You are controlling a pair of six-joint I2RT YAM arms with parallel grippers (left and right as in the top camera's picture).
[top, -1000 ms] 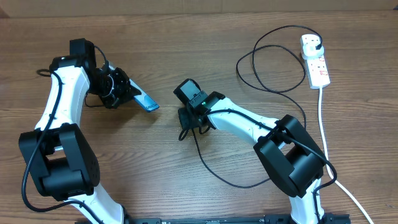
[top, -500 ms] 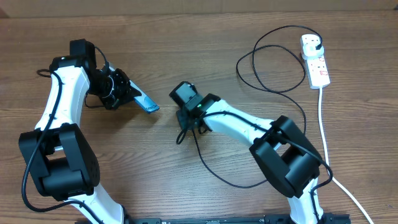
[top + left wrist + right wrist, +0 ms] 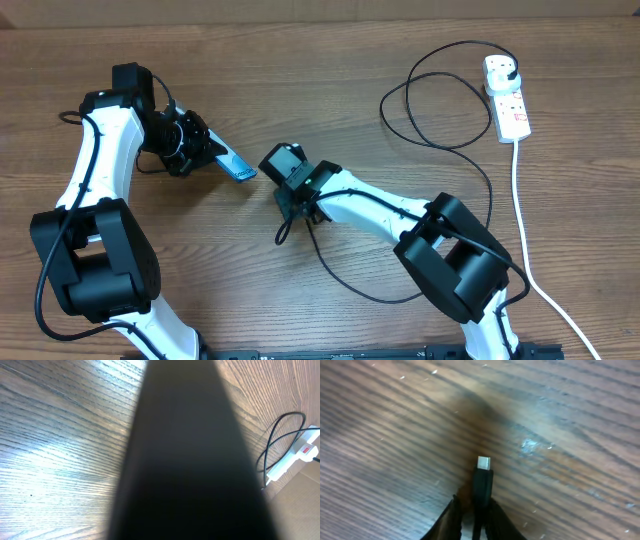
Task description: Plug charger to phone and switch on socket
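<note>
Black charger (image 3: 483, 480) tip, between the closing fingers of the right gripper (image 3: 473, 510), lies on the table near the phone (image 3: 233, 165) clamped in the left gripper (image 3: 203, 150): the cable-grasping step, next calling for closing on the tip and lifting it; the socket (image 3: 509, 98) lies well apart from the phone.

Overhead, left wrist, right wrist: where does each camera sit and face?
Overhead: above the table, facing straight down; left arm, right arm, phone, socket.
Left wrist: faces across the table towards the socket; a dark blur hides its fingers.
Right wrist: faces down at the table; its fingers are closing around the charger.
Overhead and left wrist share the socket.
</note>
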